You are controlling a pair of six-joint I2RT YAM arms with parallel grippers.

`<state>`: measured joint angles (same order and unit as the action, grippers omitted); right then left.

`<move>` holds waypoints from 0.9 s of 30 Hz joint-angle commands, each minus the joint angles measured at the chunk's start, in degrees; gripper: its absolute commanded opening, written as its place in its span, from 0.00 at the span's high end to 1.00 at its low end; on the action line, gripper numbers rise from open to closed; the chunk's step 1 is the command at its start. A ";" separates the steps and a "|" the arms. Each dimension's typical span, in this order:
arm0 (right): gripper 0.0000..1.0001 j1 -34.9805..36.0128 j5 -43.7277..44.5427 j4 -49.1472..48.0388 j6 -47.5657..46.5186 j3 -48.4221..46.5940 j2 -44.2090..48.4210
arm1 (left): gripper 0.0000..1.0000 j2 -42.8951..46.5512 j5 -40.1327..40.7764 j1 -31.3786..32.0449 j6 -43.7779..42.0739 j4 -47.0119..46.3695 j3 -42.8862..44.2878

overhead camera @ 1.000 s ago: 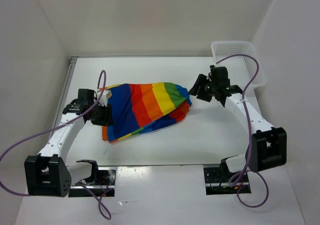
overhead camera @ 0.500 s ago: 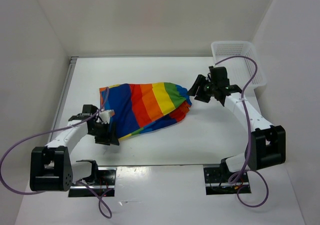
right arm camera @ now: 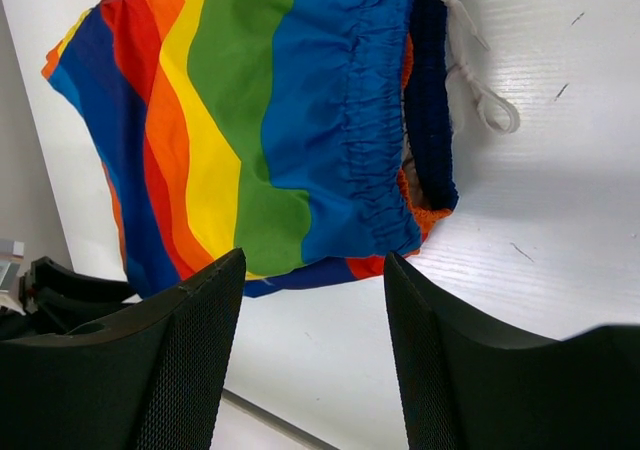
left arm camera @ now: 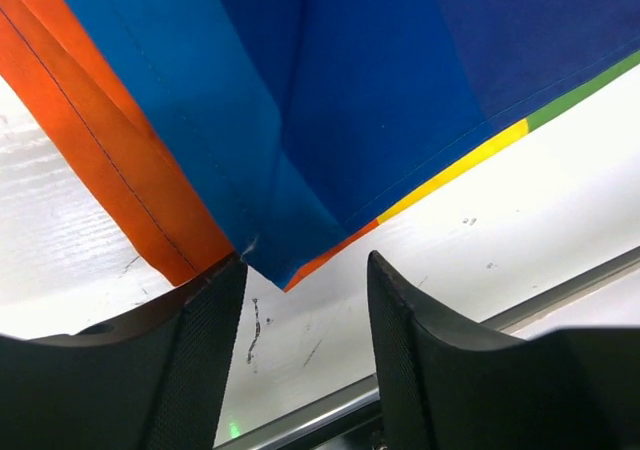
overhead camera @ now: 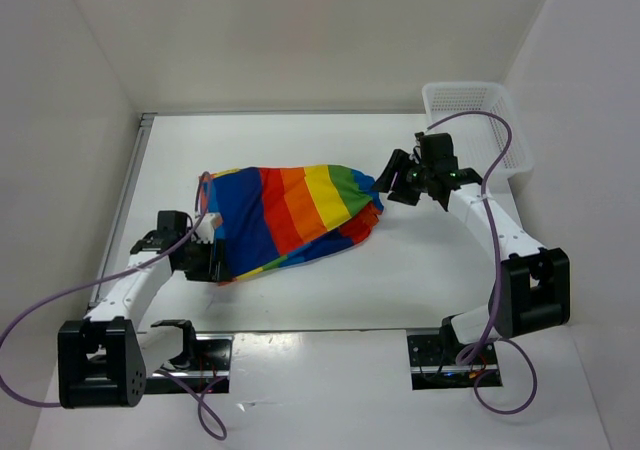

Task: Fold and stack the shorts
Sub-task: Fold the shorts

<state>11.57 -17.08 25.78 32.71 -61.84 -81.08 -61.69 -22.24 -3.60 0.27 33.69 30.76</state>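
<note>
Top external view, shorts (overhead camera: 290,215): roughly folded on the table (overhead camera: 400,280), well left of the basket (overhead camera: 470,88) and nearer the arms.
Handling: soft, light and limp, I'd judge; likely to sag, so pinch a hem corner or the elastic waistband (right arm camera: 370,120), not mid-panel.
Left gripper (left arm camera: 300,270): at the shorts' end farthest from the basket; jaws apart, hem corner at the tips, unclamped.
Right gripper (right arm camera: 312,260): between shorts and basket; jaws apart, empty.
Drawstring (right arm camera: 470,70): loose, basket side.

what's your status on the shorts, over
Left jaws open at near corner of the shorts, nothing held. Right jaws open beside the waistband, nothing held. Shorts spread on the table. Basket far right, out of the way.
</note>
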 commanded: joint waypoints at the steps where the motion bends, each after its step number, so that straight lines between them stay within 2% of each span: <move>1: 0.37 -0.06 -1.38 -0.73 -0.89 -2.58 -0.22 | 0.42 0.26 0.18 -0.36 -0.27 -2.40 -1.23; 10: 0.37 -0.06 -1.99 -1.26 -1.41 -2.05 -0.74 | 0.51 2.36 -3.25 -0.36 -0.27 -3.63 -4.22; 13: 0.31 -0.06 -3.13 -1.26 -1.42 -1.52 -1.36 | 0.58 2.37 -3.25 -0.36 -0.27 -5.39 -4.22; 14: 0.22 -0.06 -3.13 -1.26 -1.42 -1.52 -1.89 | 0.62 2.37 -3.25 -0.36 -0.27 -5.39 -4.22; 15: 0.17 -0.06 -3.83 -1.26 -1.42 -1.00 -1.89 | 0.68 2.37 -3.25 -0.36 -0.27 -6.00 -4.22; 16: 0.13 -0.06 -3.84 -1.78 -1.42 -1.00 -1.89 | 0.84 1.76 -3.25 -0.36 -0.27 -6.01 -3.52; 18: 0.12 -0.06 -3.84 -2.31 -1.42 -0.48 -2.50 | 0.99 1.05 -1.41 -0.36 -0.27 -3.91 -1.60; 21: 0.17 -0.06 -3.84 -2.84 -1.42 0.05 -3.21 | 1.00 -0.18 -0.27 -0.36 -0.27 -1.27 4.73; 25: 0.17 -1.72 -6.81 0.75 0.32 -0.47 -3.91 | 1.00 -1.32 -0.26 -0.88 -0.27 -0.03 12.20; 27: 0.19 -4.44 -13.74 0.07 3.40 2.15 -2.16 | 1.00 -1.33 -1.31 -0.89 -0.27 -0.03 13.96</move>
<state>10.24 -23.77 25.69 32.93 -61.41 -84.88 -62.76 -22.35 -3.90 0.25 33.19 41.36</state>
